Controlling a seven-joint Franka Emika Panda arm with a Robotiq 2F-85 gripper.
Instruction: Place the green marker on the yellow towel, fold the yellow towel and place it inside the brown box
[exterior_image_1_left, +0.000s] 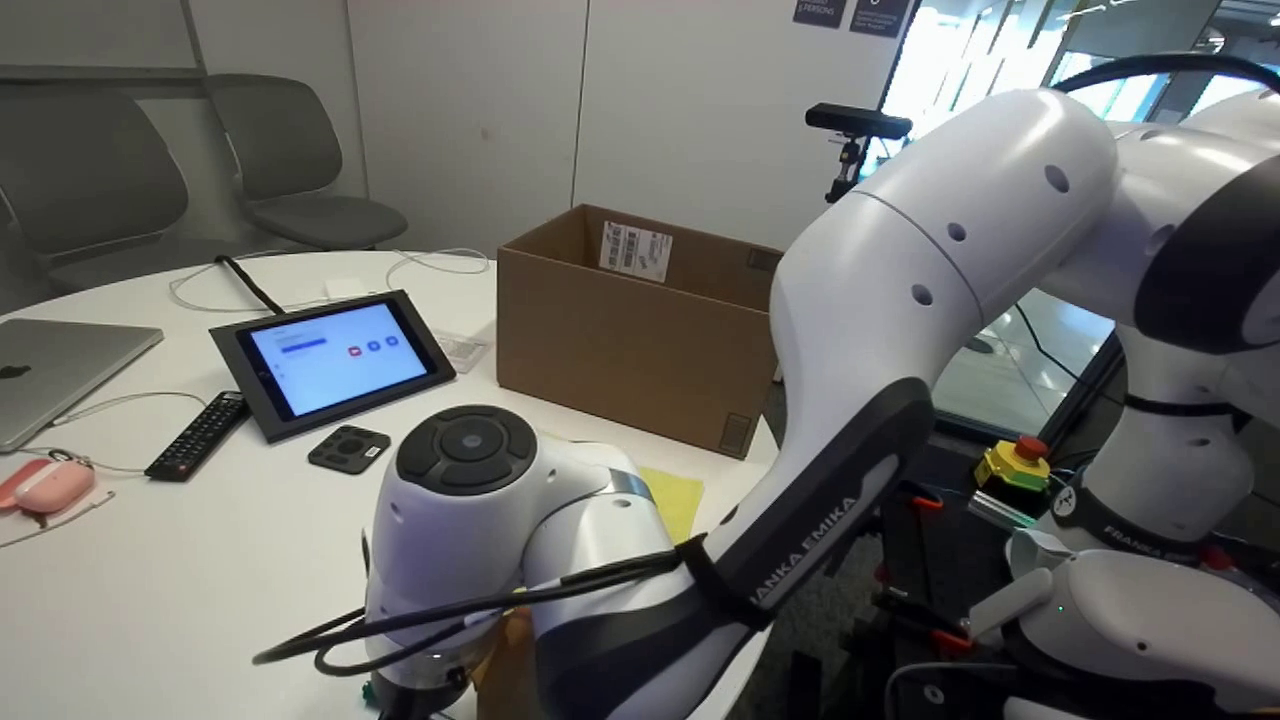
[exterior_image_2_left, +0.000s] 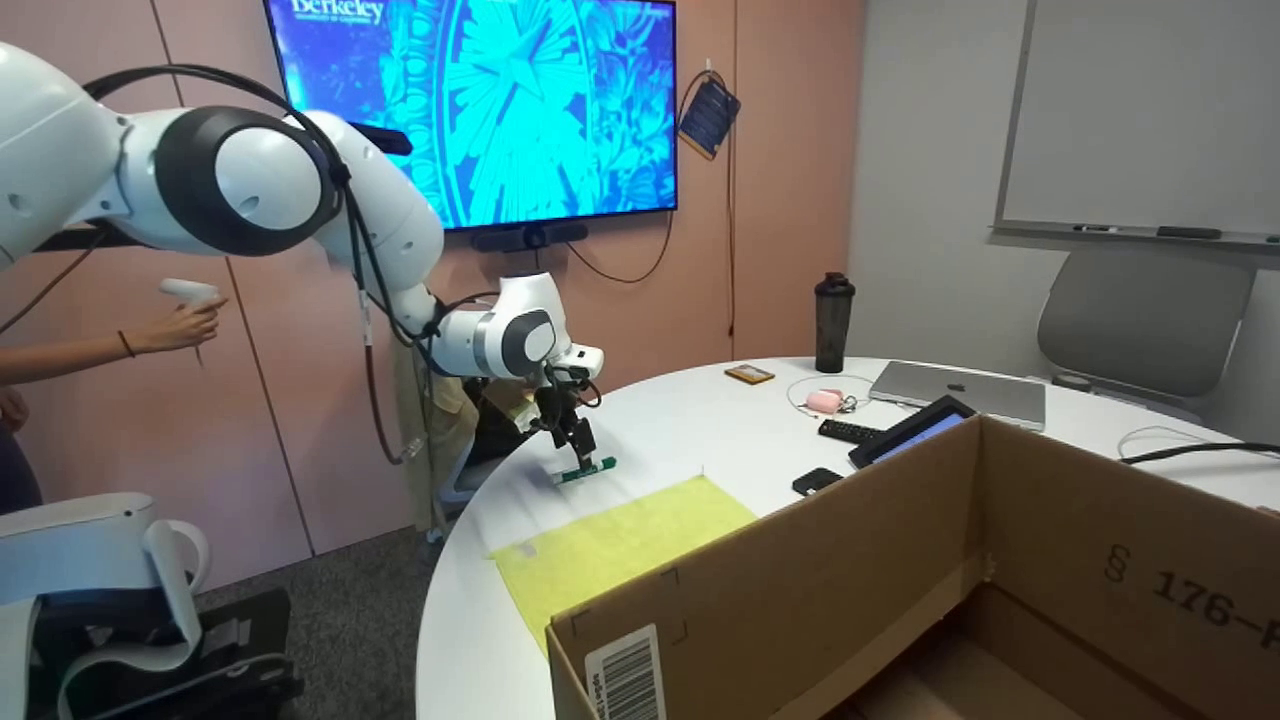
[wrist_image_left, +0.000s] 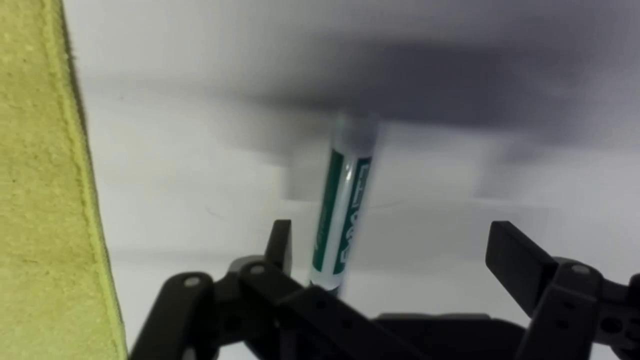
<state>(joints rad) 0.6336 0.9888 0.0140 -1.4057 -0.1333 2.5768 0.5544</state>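
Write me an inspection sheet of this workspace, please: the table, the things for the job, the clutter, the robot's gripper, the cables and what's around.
Surface: white table with a curved edge.
Green marker: lying on the table beside the yellow towel, a gap between them.
Towel: spread flat on the table, unfolded.
Brown box: standing on the table, open at the top.
Clutter: laptop, tablet, remote control, pink case, black bottle.
Gripper: open, jaws apart with the marker in view between them, nothing gripped.
Cables: black cables along the robot arm; a black cord behind the tablet.
Surroundings: a person's hand holding a white device; lit wall screen; gray chairs; whiteboard.
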